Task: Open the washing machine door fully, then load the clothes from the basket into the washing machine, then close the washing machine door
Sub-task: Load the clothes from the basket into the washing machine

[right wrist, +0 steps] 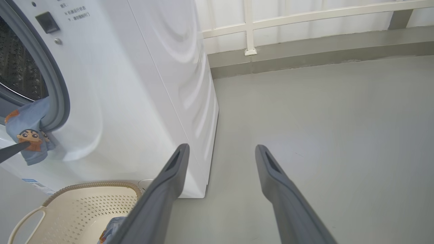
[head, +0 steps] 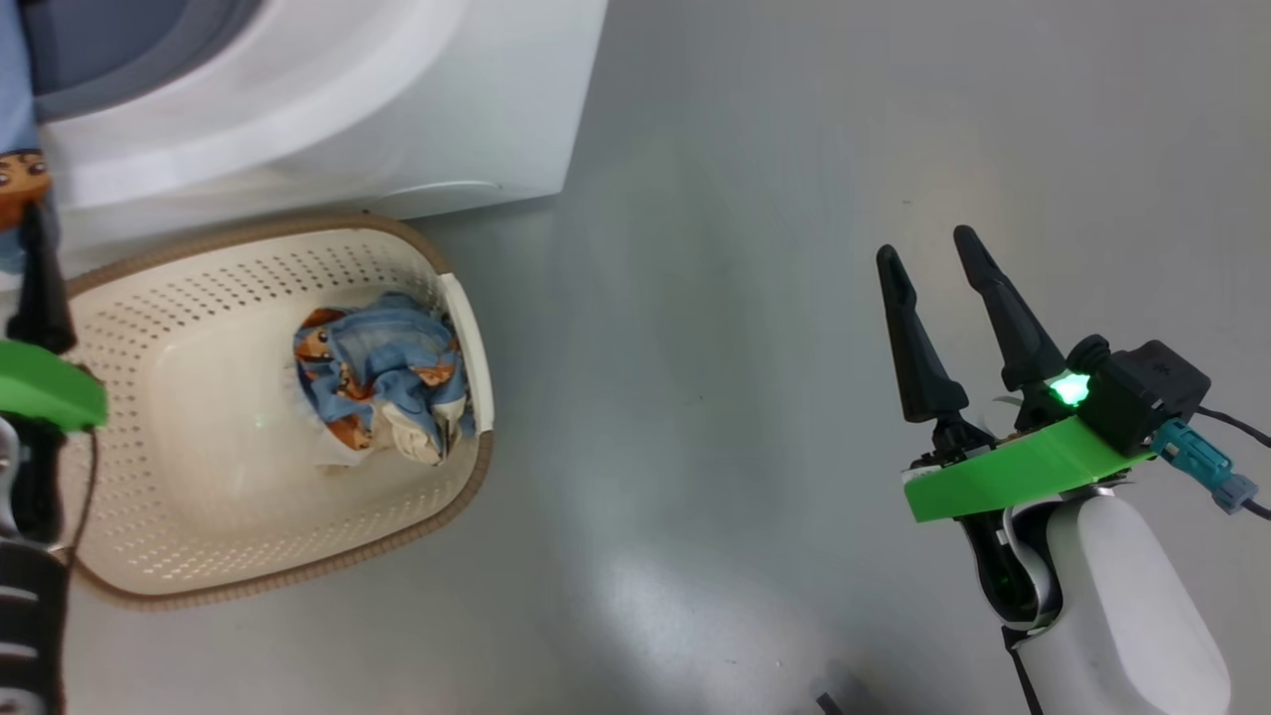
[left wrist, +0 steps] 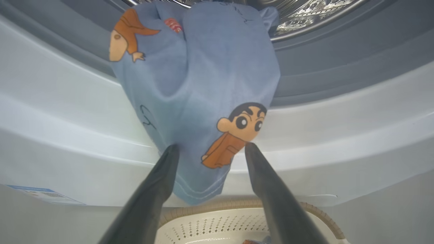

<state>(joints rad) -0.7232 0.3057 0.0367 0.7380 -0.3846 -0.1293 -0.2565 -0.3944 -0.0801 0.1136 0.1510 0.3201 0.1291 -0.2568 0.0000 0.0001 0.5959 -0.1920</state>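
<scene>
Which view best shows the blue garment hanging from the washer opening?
Left wrist view: the garment is central and close, draped over the gasket, cartoon print clear. The right wrist view shows it small at its left edge; the head view catches a sliver.

Blue garment (left wrist: 210, 84) draped over washing machine (right wrist: 142, 84) rim, crumpled clothes (head: 382, 382) in cream basket (head: 149, 328)

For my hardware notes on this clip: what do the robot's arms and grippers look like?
The right gripper and left gripper each have two long, dark grey fingers tapering to points. Behind the right one sit a bright green flat plate, a black boxy camera module with a glowing green light, and a teal connector with a dark cable. The forearm is smooth white.
</scene>
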